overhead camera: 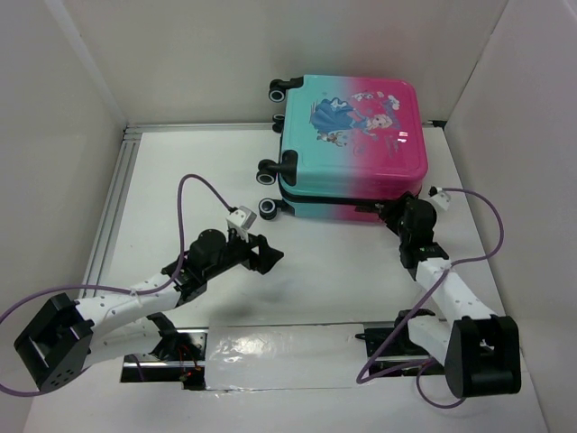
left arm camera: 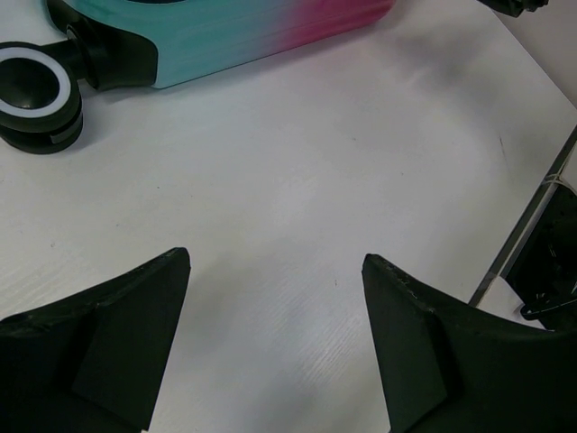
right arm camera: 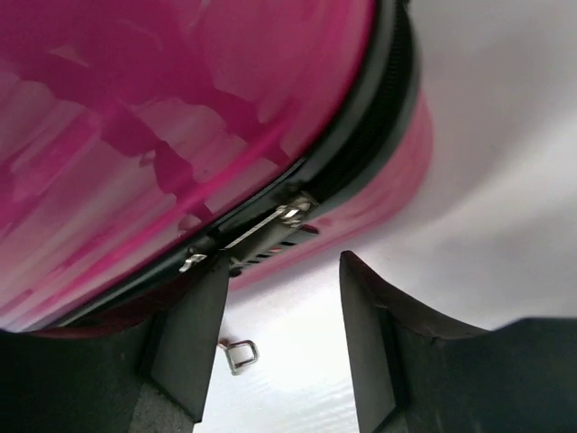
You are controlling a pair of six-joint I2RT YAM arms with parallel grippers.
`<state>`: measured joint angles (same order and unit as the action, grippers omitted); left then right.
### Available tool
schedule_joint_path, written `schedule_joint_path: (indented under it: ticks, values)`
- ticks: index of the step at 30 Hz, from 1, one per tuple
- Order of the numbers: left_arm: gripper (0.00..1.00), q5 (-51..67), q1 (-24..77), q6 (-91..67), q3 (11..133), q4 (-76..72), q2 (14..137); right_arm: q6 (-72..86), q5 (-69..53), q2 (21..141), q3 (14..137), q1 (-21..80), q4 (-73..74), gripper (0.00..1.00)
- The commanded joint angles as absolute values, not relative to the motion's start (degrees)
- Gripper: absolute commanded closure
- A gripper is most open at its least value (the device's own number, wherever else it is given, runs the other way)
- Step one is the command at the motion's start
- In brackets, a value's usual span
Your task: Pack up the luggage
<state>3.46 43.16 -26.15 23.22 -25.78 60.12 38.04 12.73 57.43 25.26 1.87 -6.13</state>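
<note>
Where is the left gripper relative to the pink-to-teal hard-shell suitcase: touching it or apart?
Apart. The left wrist view shows a stretch of bare white table between the open left gripper and the pink-to-teal hard-shell suitcase.

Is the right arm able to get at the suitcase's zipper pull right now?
Probably yes: the right tool stands open right at the zipper pull on the suitcase, with nothing between them.

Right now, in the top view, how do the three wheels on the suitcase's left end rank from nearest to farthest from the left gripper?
Measured from the left gripper, which is open:
1. Front wheel, at the near left corner of the luggage, just ahead of the gripper.
2. Middle wheel, directly behind the first, on the upper shell.
3. Back wheel, at the far left corner.
</note>
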Motion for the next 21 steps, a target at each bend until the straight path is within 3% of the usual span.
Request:
schedule_joint_path:
  ticks: [1, 4, 8, 14, 21]
  values:
    - [0.1, 4.6, 42.7, -27.2, 22.9, -29.5, 60.1, 37.1, 13.2, 62.3, 24.0, 1.9, -10.1, 0.42]
    - [0.1, 4.6, 42.2, -27.2, 22.3, -29.5, 60.1, 37.6, 13.7, 63.7, 23.4, 1.9, -8.0, 0.45]
    - [0.1, 5.1, 41.7, -27.7, 22.3, -28.9, 59.0, 37.6, 14.6, 55.8, 24.2, 3.4, -1.5, 0.45]
    - [0.1, 5.1, 41.1, -27.7, 21.8, -29.4, 59.0, 36.2, 22.5, 43.7, 28.6, 5.4, 14.6, 0.58]
    - [0.1, 7.5, 40.6, -28.2, 21.8, -30.7, 60.6, 35.1, 18.7, 43.1, 28.0, 5.4, 11.3, 0.39]
